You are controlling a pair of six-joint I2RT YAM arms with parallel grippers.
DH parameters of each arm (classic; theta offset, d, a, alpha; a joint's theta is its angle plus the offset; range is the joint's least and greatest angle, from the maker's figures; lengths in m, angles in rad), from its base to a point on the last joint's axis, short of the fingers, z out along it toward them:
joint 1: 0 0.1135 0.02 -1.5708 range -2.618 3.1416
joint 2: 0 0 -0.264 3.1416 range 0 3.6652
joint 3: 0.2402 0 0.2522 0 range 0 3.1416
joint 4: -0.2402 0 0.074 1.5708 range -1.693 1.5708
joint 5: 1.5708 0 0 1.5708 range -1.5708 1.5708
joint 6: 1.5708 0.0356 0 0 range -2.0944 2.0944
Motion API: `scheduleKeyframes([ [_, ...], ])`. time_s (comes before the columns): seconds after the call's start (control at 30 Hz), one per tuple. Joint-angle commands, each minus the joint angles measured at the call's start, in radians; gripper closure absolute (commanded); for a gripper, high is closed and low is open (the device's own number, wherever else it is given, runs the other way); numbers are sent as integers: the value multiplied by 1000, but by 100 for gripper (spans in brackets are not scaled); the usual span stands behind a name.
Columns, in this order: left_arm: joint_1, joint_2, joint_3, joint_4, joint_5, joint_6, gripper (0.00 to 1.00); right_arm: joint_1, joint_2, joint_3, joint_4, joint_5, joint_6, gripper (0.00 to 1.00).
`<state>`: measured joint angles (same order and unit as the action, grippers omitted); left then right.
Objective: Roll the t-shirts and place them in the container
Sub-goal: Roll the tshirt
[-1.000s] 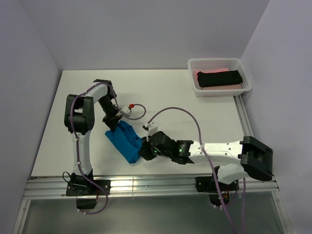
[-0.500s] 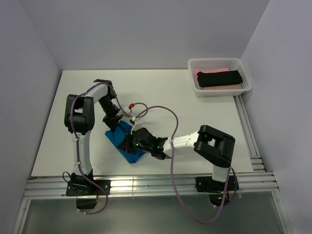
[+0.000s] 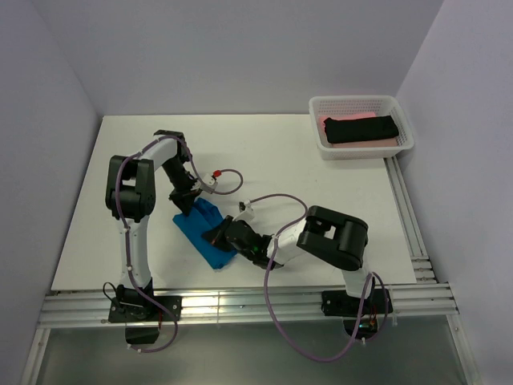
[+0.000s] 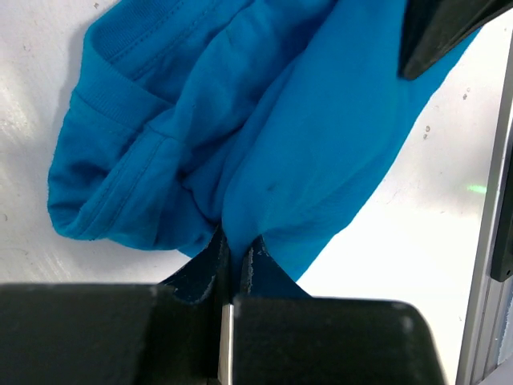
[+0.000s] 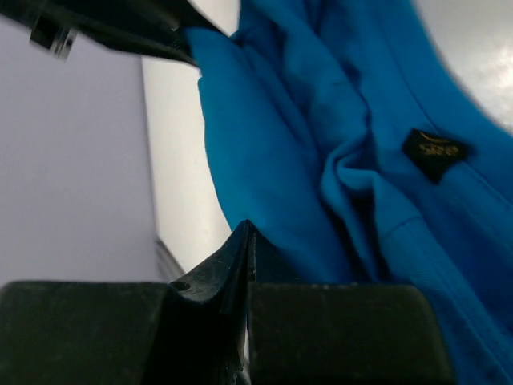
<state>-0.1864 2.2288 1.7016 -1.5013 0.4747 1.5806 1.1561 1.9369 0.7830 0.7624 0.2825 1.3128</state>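
Sitting at the table's (image 3: 321, 200) upper right, one basket (image 3: 361, 99) holds one black shirt (image 3: 361, 128) over one pink shirt (image 3: 330, 122). One blue shirt (image 3: 200, 228) lies crumpled at lower left of centre. The left gripper (image 4: 237, 241) pinches its upper edge; the right gripper (image 5: 247, 233), pressed together, is over the shirt.
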Motion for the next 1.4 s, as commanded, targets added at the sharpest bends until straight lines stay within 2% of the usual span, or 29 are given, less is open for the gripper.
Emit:
scheduleKeyframes([
  [0.0, -1, -32, 3, 128, -11, 50, 100, -12, 62, 10, -109, 74, 205, 100],
  [0.07, -1, -35, 9, 127, -7, 42, 97, -15, 74, -16, -57, 73, 261, 100],
  [0.13, 1, -49, 6, 127, -5, 45, 85, -21, 92, -47, -49, 60, 310, 100],
  [0.27, 7, -110, -16, 128, 1, 67, 69, -27, 108, -79, 0, 50, 332, 100],
  [0.33, 10, -130, -19, 128, -2, 68, 57, -26, 108, -83, 3, 46, 336, 100],
  [0.4, 18, -165, -13, 128, -2, 62, 50, -29, 112, -76, 6, 34, 318, 100],
  [0.5, 45, -224, 7, 128, 27, 88, 27, -29, 117, -70, 8, 24, 299, 100],
  [0.67, 103, -340, -16, 161, 88, 159, 21, -33, 112, -73, 11, 24, 292, 100],
  [0.8, 169, -527, -163, 263, 191, 191, 21, -47, 106, -70, -5, 6, 264, 100],
  [0.87, 185, -604, -319, 350, 237, 248, 21, -64, 105, -67, -8, -14, 252, 100],
  [0.9, 185, -688, -452, 398, 249, 265, 24, -71, 105, -65, -5, -34, 243, 100],
  [1.0, 211, -858, -673, 629, 268, 311, 24, -96, 111, -68, 14, -63, 238, 100],
  [1.03, 212, -898, -807, 692, 277, 309, 24, -102, 112, -70, 17, -69, 236, 100],
  [1.07, 212, -932, -863, 816, 300, 305, 24, -110, 117, -67, 20, -75, 238, 100],
  [1.1, 214, -984, -952, 860, 311, 308, 23, -111, 119, -64, 23, -94, 232, 100],
  [1.2, 222, -1041, -1052, 1016, 375, 282, 22, -127, 132, -54, 40, -121, 226, 100],
  [1.37, 252, -1019, -1097, 1111, 429, 341, 20, -136, 149, -33, 48, -167, 209, 100],
])
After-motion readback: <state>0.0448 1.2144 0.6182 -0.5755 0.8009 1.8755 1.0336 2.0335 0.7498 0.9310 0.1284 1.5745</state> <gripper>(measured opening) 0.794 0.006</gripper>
